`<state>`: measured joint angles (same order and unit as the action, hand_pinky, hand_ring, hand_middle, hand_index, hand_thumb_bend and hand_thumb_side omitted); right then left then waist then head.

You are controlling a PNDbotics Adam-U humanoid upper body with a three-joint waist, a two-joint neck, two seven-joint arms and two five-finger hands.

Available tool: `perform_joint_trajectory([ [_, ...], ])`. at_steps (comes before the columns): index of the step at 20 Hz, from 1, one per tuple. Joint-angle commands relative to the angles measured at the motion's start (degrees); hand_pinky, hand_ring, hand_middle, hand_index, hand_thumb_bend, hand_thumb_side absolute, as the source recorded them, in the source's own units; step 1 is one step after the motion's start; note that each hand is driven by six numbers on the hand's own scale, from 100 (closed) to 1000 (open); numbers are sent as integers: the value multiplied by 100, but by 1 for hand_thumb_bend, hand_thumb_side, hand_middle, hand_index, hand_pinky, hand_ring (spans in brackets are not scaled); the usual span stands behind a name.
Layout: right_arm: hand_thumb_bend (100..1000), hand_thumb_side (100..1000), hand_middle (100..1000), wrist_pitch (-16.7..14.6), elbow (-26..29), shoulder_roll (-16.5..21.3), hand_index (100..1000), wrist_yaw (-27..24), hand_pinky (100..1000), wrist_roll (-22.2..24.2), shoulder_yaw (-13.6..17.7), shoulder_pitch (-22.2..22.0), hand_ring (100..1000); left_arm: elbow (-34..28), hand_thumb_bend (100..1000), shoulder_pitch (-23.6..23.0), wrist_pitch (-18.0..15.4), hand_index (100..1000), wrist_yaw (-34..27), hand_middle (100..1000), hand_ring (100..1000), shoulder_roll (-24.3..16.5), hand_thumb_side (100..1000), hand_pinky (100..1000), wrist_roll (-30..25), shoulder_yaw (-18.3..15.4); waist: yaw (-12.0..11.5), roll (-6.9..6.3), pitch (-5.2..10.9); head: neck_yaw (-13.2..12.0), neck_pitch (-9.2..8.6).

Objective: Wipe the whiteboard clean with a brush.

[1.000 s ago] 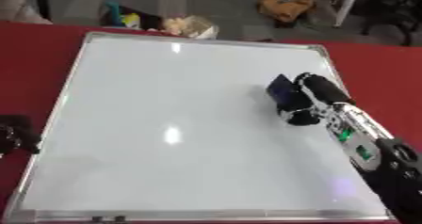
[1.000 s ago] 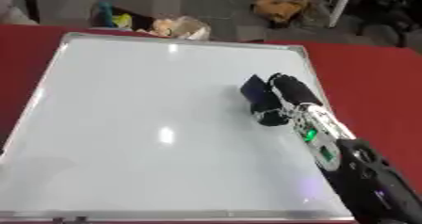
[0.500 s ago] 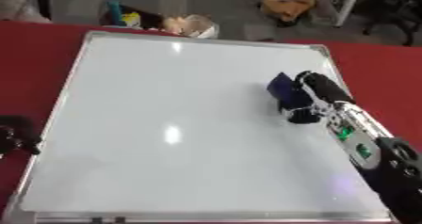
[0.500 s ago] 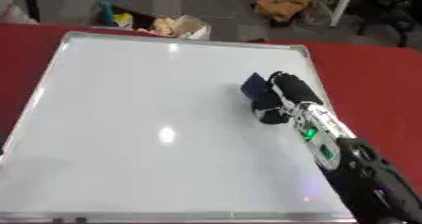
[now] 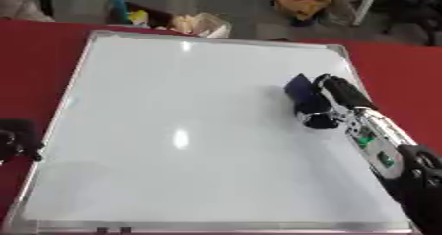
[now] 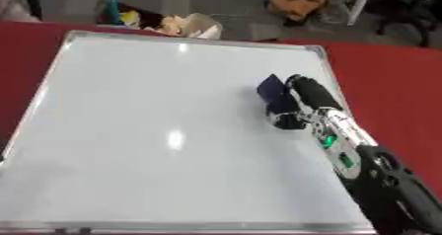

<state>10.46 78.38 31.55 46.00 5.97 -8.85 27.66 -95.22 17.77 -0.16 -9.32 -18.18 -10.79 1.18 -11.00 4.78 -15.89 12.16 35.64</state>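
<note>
A large whiteboard [image 5: 172, 130] with a silver frame lies flat on the red table, its surface white with only light glare. My right hand [image 5: 332, 103] reaches in from the lower right and its fingers are curled round a dark blue brush [image 5: 300, 92], which is pressed on the board near the right edge. My left hand [image 5: 16, 139] shows as a dark shape at the left edge, beside the board's frame; its fingers are too indistinct to read.
The red table [image 5: 43, 46] surrounds the board. Beyond the far edge, on the grey floor, lie bags and boxes [image 5: 200, 24] and more clutter [image 5: 302, 4]. Two small dark things [image 5: 112, 229] sit on the board's near frame.
The right hand with the brush has barely shifted on the board. The left hand stays at the left edge.
</note>
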Motion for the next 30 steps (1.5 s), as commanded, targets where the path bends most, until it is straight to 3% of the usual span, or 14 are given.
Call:
perform_joint_trajectory([
  [1, 100, 227, 581, 57, -71, 146, 355, -31, 659, 21, -24, -80, 635, -118, 704, 87, -4, 655, 24, 556, 543, -125, 920, 476, -27, -8, -24, -32, 33, -12, -64],
  [20, 100, 272, 646, 59, -177, 145, 382, -44, 678, 1, -44, -72, 689, -125, 707, 133, -8, 655, 40, 556, 543, -124, 919, 476, -53, 5, -135, -5, -41, -31, -84],
  [24, 100, 389, 641, 11, -150, 150, 391, -63, 679, 47, -59, -53, 687, -122, 708, 136, -3, 655, 44, 556, 543, -123, 919, 476, -64, 12, -129, 11, -35, -33, -89],
  [25, 100, 491, 640, -3, -140, 152, 391, -70, 679, 49, -60, -54, 687, -121, 708, 136, -2, 655, 45, 556, 543, -123, 919, 477, -66, 12, -127, 15, -31, -37, -90],
  [30, 100, 545, 636, -58, -99, 158, 388, -111, 678, 44, -68, -70, 686, -118, 710, 129, 1, 655, 42, 555, 543, -126, 918, 477, -64, 10, -108, 25, -5, -48, -100],
])
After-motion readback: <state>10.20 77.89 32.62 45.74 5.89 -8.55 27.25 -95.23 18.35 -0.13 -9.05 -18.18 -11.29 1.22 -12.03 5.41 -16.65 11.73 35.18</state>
